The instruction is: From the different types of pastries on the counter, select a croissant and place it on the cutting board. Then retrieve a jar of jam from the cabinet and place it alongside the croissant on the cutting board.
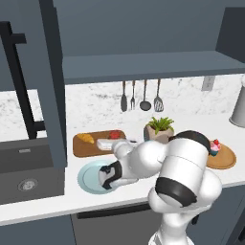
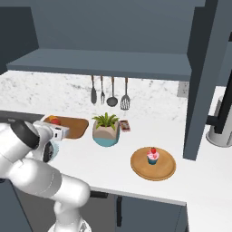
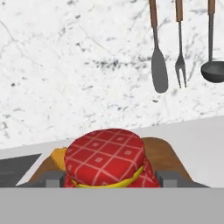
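White counter (image 1: 57,196) under a marble backsplash (image 3: 65,65), dark cabinets above, 4 utensils (image 1: 141,95) hung on the wall.

Gripper (image 3: 109,178) over the cutting board (image 1: 81,149), jaws set narrowly on either side of the jar of jam (image 3: 107,159), 1 grey fingertip (image 3: 51,178) against each flank. Closed on the jar, by the look of it. Red checked cloth lid with a yellow band facing the hand camera. Whether resting on the wood or held just above: cannot tell. Seen from the left base camera as a red spot at the board's right half, just beyond the white hand.

Croissant (image 1: 86,139) lying on the board's left end, near the jar but apart from it.

Arm bent low and forward from the base, elbow raised, forearm reaching out over the counter's front half, wrist crossing above the round light blue plate (image 1: 86,178) near the front edge.

Potted plant (image 2: 106,129) in a pale pot right of the board, toward the back. Round wooden tray (image 2: 165,170) farther right, carrying 1 pink-frosted cupcake (image 2: 152,157) in a teal wrapper. Dark sink (image 1: 26,174) at the counter's left end.
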Controlling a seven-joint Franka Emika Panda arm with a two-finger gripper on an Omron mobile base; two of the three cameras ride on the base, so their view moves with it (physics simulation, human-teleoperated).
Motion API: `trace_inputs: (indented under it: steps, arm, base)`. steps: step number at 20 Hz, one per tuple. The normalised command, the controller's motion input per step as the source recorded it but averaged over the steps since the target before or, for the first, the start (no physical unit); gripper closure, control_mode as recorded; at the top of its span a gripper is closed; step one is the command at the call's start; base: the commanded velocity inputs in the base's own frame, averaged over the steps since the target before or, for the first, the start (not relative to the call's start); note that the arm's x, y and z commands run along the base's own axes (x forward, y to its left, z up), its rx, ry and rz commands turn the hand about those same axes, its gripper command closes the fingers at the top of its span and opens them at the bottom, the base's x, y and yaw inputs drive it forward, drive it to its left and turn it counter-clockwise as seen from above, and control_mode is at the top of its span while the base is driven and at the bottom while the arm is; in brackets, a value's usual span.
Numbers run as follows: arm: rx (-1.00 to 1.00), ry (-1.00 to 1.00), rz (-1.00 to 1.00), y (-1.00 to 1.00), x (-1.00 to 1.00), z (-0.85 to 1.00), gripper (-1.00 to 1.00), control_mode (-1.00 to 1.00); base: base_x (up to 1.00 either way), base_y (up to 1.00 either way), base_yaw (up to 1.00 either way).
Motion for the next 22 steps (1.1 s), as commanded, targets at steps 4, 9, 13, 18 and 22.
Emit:
trace_inputs:
  steps: [4,9,13,18,22]
  arm:
    - [0.00,-0.07,0.00,0.00,0.31,-0.14,1.00,-1.00]
    - [0.00,-0.15,0.03,0.09,0.10,-0.14,1.00,-1.00]
    - [0.00,-0.04,0.01,0.16,0.48,-0.46,1.00,-1.00]
    - [0.00,-0.04,0.03,0.01,0.43,-0.51,1.00,-1.00]
    - [-0.07,-0.18,0.07,0.10,0.01,-0.88,1.00,-1.00]
  base:
    - [0.00,0.00,0.00]
    - [0.00,0.00,0.00]
    - [0.00,0.00,0.00]
    - [0.00,0.00,0.00]
    - [0.00,0.00,0.00]
